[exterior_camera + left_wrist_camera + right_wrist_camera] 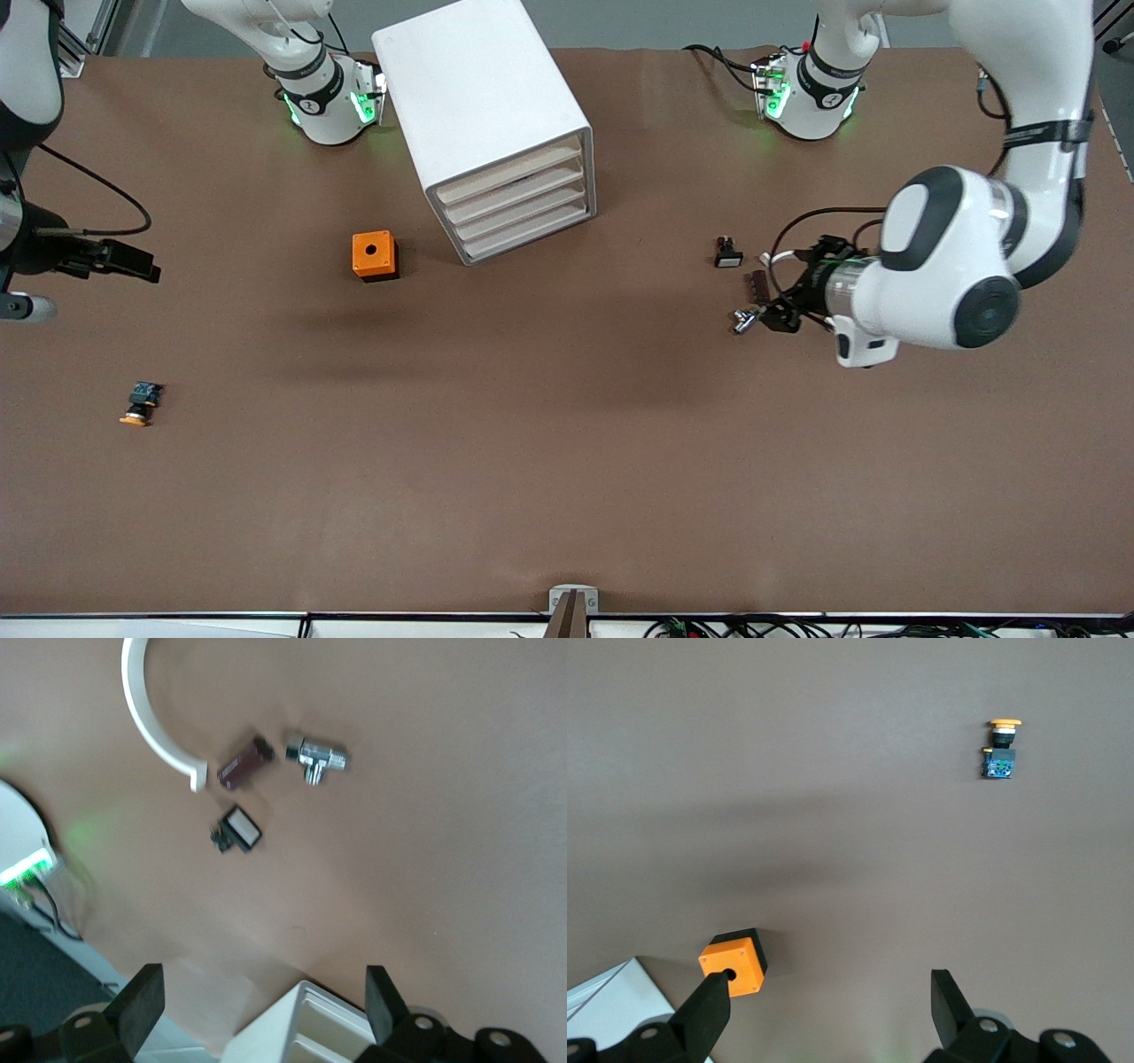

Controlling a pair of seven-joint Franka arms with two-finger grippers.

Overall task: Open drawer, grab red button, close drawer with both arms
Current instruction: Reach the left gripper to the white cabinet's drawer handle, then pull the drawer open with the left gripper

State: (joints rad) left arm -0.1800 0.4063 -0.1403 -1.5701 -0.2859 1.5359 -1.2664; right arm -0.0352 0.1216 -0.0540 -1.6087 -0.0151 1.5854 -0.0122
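**Drawer shut, both tools released, red button out of sight**

The top drawer (509, 172) sat flush in the white cabinet (478, 97), closed like the three below it, so the red-capped button was nowhere visible and presumably lay inside. The left tool (257, 1005) hung with its fingers spread and empty over the bench (567, 461) toward the left arm's end, above a cluster of small parts. The right tool (824, 1010) hovered, equally released and empty, over the bench toward the right arm's end, near the orange cube (374, 255).

The likeliest slip was a wrong pick: the orange-capped button (140, 403) lay in plain view nearer the front camera and resembled the target. The drawer fronts were thin, smooth, pale beige strips stacked closely, with no handle visible, so a fingertip could catch the second drawer instead, or slide off. The cabinet stood angled on the bench and looked light; a one-armed pull might drag it rather than open it.

The cluster held a small black switch (728, 252), a dark brown block (757, 285) and a shiny metal fitting (746, 320). The bench surface was matte brown.
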